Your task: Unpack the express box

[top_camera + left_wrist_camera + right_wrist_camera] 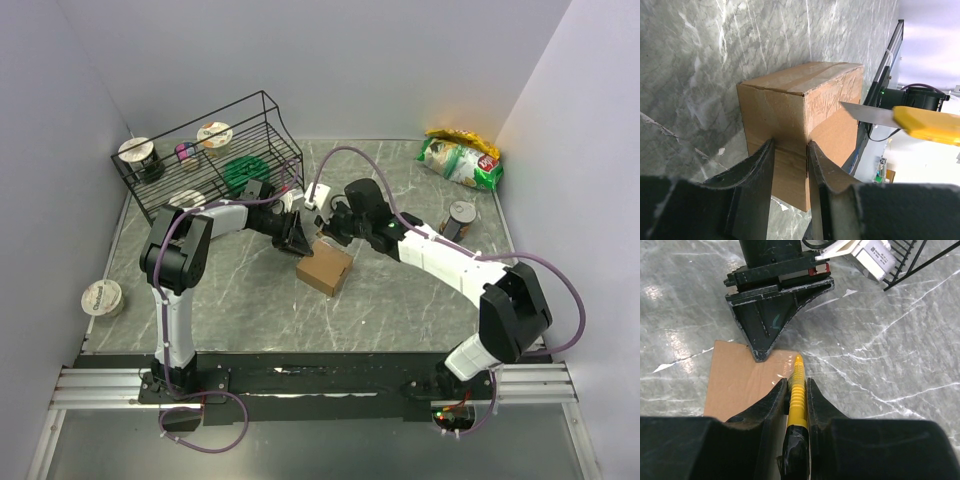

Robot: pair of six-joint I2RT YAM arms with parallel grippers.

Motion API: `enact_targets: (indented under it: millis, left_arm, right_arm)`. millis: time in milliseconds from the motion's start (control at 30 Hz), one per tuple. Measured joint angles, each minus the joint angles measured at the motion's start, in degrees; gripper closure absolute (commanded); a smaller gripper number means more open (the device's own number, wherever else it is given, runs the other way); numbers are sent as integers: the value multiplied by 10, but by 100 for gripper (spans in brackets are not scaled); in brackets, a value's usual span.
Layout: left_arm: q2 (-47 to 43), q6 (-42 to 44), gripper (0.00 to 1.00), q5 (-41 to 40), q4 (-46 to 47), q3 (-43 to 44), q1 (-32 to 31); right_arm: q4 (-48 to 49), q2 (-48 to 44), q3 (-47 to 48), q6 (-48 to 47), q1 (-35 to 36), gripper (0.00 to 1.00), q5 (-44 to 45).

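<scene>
- Express box point(324, 270): a closed brown carton resting flat on the marble table point(400, 310) near its middle. The flaps are down under glossy clear tape point(826, 75), so the contents are hidden.
- Wire rack point(200, 120): stands at the far left corner. It holds a dark cup with a white lid point(140, 155), a cup with a printed lid point(214, 134), a third lidded cup point(185, 198), a small purple item point(185, 152) and a green coiled object point(243, 172).
- Loose containers: a lidded cup point(102, 297) near the left wall, a can point(460, 217) right of centre, and a green snack bag point(460, 158) in the far right corner.
- Left gripper point(298, 238): its tip bears on the far edge of the box. The fingers point(760, 167) stand close together with a narrow gap straddling a box corner. Whether they clamp the cardboard cannot be told.
- Right gripper point(796, 385): pinches the yellow handle of a utility knife point(927, 125). The blade points at the taped top, just beside the left fingertips.
- Edges: the box lies well apart from every table edge and wall. The rack's corner is near, behind the left gripper.
- Open room: bare marble extends from the box toward the arm bases and to its left. The right forearm spans the surface to its right.
</scene>
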Motion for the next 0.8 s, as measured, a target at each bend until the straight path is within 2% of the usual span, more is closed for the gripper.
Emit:
enact_targets:
  millis: [800]
  left_arm:
    - [0,0,98,0,0,0,0]
  right_arm:
    - [10,24,0,0,2,100,9]
